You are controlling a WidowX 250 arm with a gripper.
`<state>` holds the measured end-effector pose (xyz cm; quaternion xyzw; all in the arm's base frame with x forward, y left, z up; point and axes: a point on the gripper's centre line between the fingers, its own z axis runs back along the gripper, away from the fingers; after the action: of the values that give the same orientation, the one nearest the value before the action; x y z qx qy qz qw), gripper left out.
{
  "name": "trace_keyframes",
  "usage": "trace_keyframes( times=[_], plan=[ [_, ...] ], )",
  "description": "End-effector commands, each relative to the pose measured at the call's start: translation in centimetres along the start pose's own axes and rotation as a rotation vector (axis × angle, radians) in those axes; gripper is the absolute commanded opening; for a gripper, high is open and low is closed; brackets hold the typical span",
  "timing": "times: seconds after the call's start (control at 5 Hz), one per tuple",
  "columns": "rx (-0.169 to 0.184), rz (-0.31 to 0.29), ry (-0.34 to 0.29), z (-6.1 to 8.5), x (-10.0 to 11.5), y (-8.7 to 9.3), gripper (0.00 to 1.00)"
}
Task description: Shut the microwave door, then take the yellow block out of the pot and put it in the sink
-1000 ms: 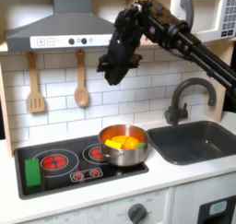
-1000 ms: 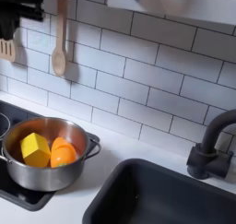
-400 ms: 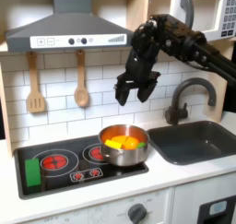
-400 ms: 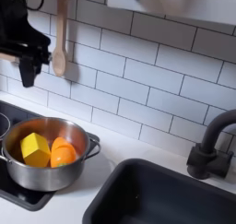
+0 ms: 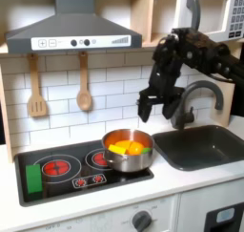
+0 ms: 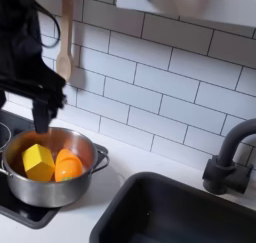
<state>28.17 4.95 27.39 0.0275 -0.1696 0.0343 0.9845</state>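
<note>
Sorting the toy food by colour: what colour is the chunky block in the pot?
Yellow. The block shows best in the second exterior view, inside the pot.

No legible words or brands anywhere in either exterior view, only small markings on the hood panel and microwave keypad.

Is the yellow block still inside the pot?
Yes, inside. The small yellow block sits in the round shiny silver pot, beside an orange piece.

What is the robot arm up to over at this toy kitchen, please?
The arm's end effector hangs in the air above the silver pot, holding nothing. The yellow block lies in the pot beside an orange piece. The sink holds nothing yet, so the block's transfer is not yet done.
</note>
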Motion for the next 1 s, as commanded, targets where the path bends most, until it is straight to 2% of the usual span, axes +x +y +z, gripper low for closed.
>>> trace_keyframes(
  times=[0.0, 0.2, 0.4, 0.6, 0.8],
  plan=[
    [0.000, -0.006, -0.003, 0.1, 0.0, -0.1, 1.00],
    [0.000, -0.006, -0.002, 0.0, 0.0, -0.1, 1.00],
    [-0.040, -0.110, 0.020, -0.8, -0.7, -1.8, 1.00],
    [-0.031, -0.169, 0.006, -0.8, 0.0, -2.5, 1.00],
    [-0.034, -0.199, -0.005, -0.9, 0.1, -3.3, 1.00]
  ],
)
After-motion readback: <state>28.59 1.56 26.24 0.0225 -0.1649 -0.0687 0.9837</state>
